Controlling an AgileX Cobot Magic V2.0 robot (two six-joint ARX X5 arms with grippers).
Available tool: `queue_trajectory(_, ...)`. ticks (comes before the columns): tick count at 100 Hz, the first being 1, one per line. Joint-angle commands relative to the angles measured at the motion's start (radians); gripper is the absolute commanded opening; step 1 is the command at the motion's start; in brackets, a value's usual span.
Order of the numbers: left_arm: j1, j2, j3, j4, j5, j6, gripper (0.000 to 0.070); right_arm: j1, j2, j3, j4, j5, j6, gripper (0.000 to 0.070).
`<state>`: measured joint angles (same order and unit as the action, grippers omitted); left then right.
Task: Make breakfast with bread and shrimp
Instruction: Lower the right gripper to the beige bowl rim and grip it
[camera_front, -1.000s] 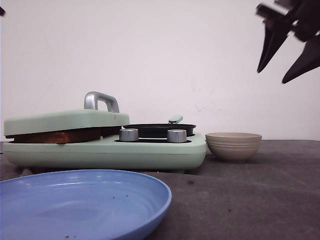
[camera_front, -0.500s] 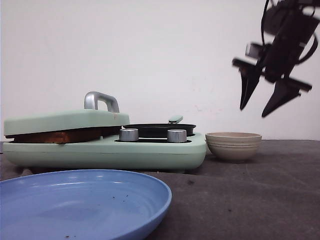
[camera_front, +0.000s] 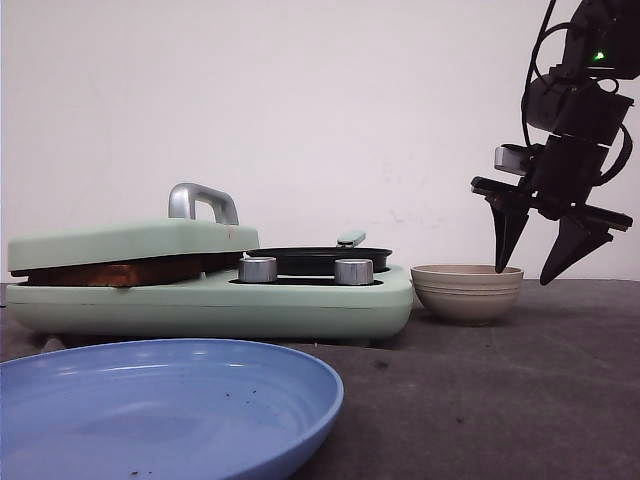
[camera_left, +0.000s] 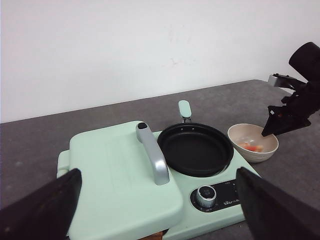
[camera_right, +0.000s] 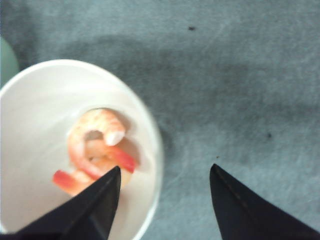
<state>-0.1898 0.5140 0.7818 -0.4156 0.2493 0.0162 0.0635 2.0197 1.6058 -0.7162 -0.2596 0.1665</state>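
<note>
The pale orange-pink shrimp (camera_right: 95, 150) lies in the beige ribbed bowl (camera_front: 467, 292); it also shows in the left wrist view (camera_left: 251, 147). My right gripper (camera_front: 533, 268) is open and empty, one fingertip (camera_front: 502, 262) over the bowl's right rim, the other outside it. In the right wrist view it (camera_right: 165, 172) straddles the rim. The bread (camera_front: 115, 271) shows as a brown edge under the green lid (camera_front: 130, 240) of the breakfast maker. My left gripper (camera_left: 157, 200) is open and empty above that lid; it is out of the front view.
The mint-green breakfast maker (camera_front: 210, 300) has a black pan (camera_left: 195, 148) and a silver lid handle (camera_left: 152, 155). A blue plate (camera_front: 160, 405) lies at the front left. Bare grey table (camera_front: 520, 400) lies to the right.
My right gripper has come down from the top right to the bowl's rim, staying open. Nothing else has moved.
</note>
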Motion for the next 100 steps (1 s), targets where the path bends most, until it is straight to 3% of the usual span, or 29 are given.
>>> queue_trajectory(1,0.001,0.002,0.004,0.011,-0.006,0.010,0.0546,0.000,0.033,0.026,0.007,0.000,-0.014,0.0348)
queue_trajectory(59,0.001,0.002,0.004,0.011,-0.017,0.022,0.0545,0.004,0.075,0.026,0.025,-0.005,-0.035,0.0346)
queue_trajectory(76,0.001,0.002,0.004,0.011,-0.017,0.022,0.0545,0.006,0.075,0.026,0.032,-0.006,-0.037,0.0248)
queue_trajectory(100,0.001,0.002,0.004,0.011,-0.017,0.025,0.0545,0.006,0.080,0.026,0.032,-0.029,-0.036,0.0235)
